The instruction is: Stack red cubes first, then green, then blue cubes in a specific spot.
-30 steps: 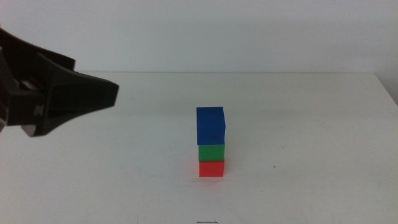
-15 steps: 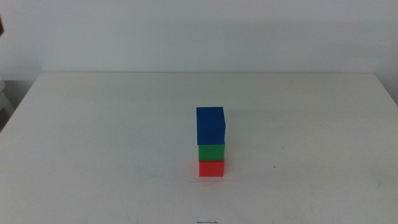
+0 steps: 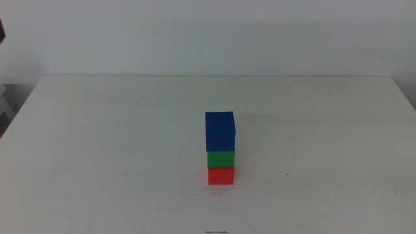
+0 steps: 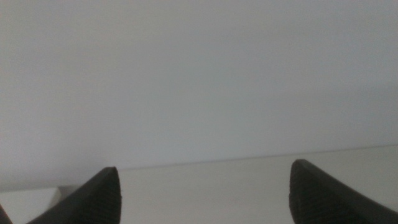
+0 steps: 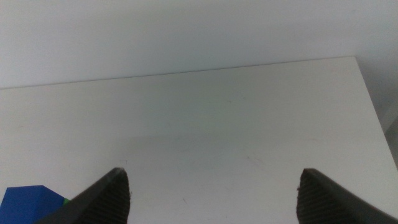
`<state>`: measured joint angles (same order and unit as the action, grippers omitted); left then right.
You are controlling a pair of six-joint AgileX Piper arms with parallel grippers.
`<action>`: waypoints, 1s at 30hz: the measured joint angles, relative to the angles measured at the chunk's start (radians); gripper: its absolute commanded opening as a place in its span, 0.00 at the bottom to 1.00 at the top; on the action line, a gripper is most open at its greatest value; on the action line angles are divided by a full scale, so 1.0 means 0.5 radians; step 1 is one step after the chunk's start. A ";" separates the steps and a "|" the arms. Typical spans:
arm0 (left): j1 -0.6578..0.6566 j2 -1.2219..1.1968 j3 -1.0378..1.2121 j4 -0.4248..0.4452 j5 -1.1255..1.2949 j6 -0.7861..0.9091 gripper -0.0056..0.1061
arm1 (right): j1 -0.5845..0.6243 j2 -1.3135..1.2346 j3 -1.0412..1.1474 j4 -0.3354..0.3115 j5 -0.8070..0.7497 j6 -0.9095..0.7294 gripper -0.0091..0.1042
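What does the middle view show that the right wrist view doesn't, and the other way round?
Only the middle view shows the whole stack: red cube at the bottom, green cube on it, blue cube on top, with no gripper in sight. Only the right wrist view shows the right gripper, jaws wide apart and holding nothing. Both show the white table and the blue cube, which in the wrist view is only a corner with a sliver of green beside it.

blue cube (image 3: 220, 131), green cube (image 3: 220, 159), red cube (image 3: 221, 176), white table (image 3: 104, 143)
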<state>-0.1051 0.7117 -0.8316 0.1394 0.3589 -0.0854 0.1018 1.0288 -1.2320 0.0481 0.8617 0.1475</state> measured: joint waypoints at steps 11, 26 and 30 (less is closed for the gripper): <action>0.000 -0.149 0.350 -0.254 -0.146 0.000 0.87 | 0.000 -0.307 0.481 -0.007 -0.450 0.000 0.74; 0.000 -1.202 1.283 -0.304 -0.307 -0.004 0.87 | 0.000 -1.696 2.057 -0.190 -1.156 0.000 0.74; 0.000 -1.395 1.506 -0.304 -0.361 -0.004 0.87 | 0.000 -1.943 2.257 -0.341 -1.132 0.000 0.74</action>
<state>-0.1051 0.0140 -0.0784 -0.0126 0.1784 -0.0873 0.1018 0.0575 -0.1034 -0.1226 0.2956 0.1475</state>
